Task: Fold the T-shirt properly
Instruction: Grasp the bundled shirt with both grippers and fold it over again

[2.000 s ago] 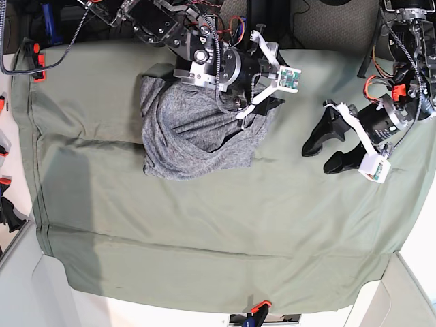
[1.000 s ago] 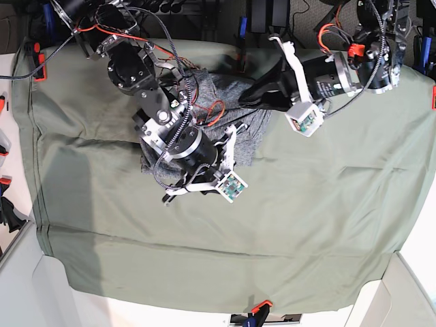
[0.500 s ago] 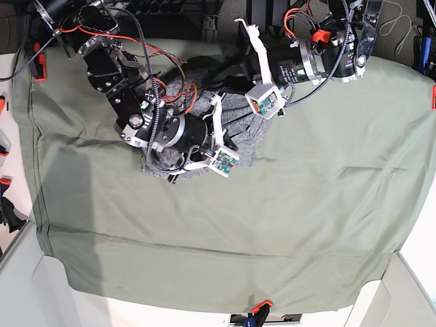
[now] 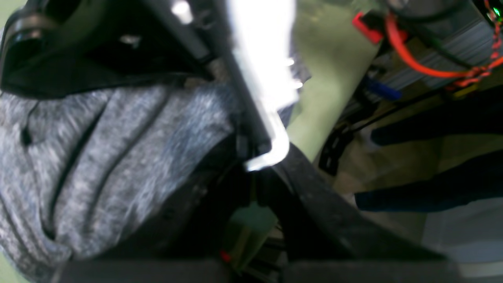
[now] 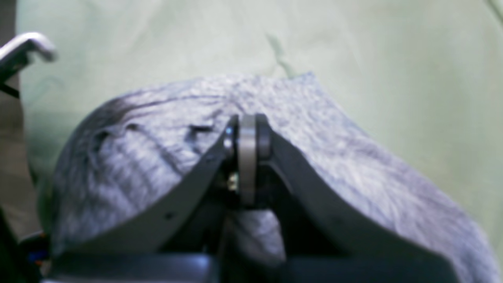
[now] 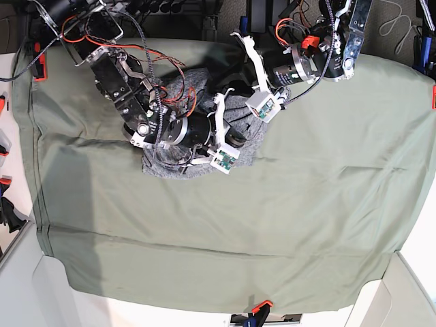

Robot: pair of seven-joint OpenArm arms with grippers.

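The grey speckled T-shirt [image 6: 174, 165] lies bunched at the back middle of the table, mostly under both arms. My right gripper [image 6: 235, 136] reaches in from the left. In the right wrist view its fingertips [image 5: 246, 131] are shut together at the peak of a raised hump of the shirt [image 5: 353, 157]. My left gripper [image 6: 230, 90] reaches in from the right to the shirt's far right edge. In the blurred left wrist view its fingers meet [image 4: 251, 157] at a bulging fold of the shirt [image 4: 98, 157], beside the other arm's white bracket [image 4: 263, 78].
The sage-green cloth [image 6: 286, 225] covers the table, with creases on the left. Red clamps hold it at the left edge [image 6: 39, 65] and the front edge [image 6: 261, 306]. Cables and arm bases crowd the back edge [image 6: 225, 20].
My right gripper has swung from the shirt's far right part down to its near edge. My left arm has come in further over the shirt's far right corner. The two grippers now stand close together.
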